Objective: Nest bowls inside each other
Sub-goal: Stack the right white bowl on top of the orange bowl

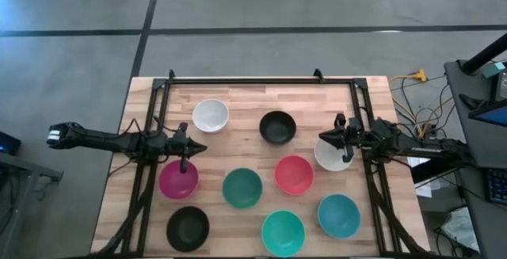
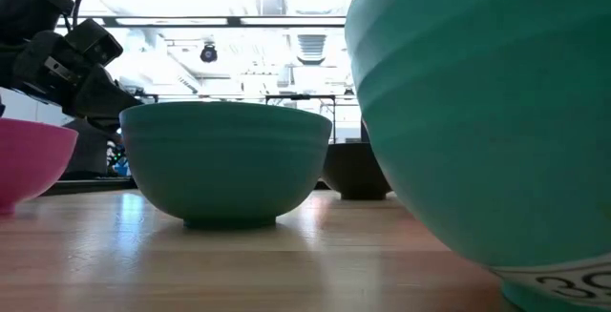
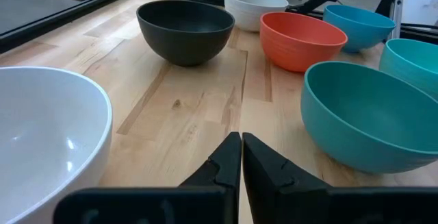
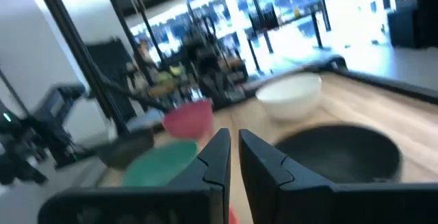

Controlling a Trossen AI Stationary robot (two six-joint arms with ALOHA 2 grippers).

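Nine bowls stand apart on their bases on the wooden table. In the high view they are a white bowl [image 1: 211,116], a black bowl [image 1: 277,127], a second white bowl [image 1: 333,156], red-pink [image 1: 294,174], dark teal [image 1: 242,188], magenta [image 1: 178,179], a second black bowl [image 1: 188,228], turquoise [image 1: 283,233] and blue [image 1: 339,215]. My left gripper [image 1: 202,147] [image 3: 241,145] is shut, above bare wood between the far white bowl and the magenta one. My right gripper [image 1: 321,138] [image 4: 233,142] is shut, in the air at the second white bowl's far-left rim, pointing left toward the black bowl [image 4: 342,152].
A black metal frame [image 1: 261,79] runs along the table's far edge and both sides. Cables [image 1: 412,78] lie off the far right corner. Bare wood shows between the far white bowl and the black bowl. In the low view the turquoise bowl [image 2: 477,112] fills the right side.
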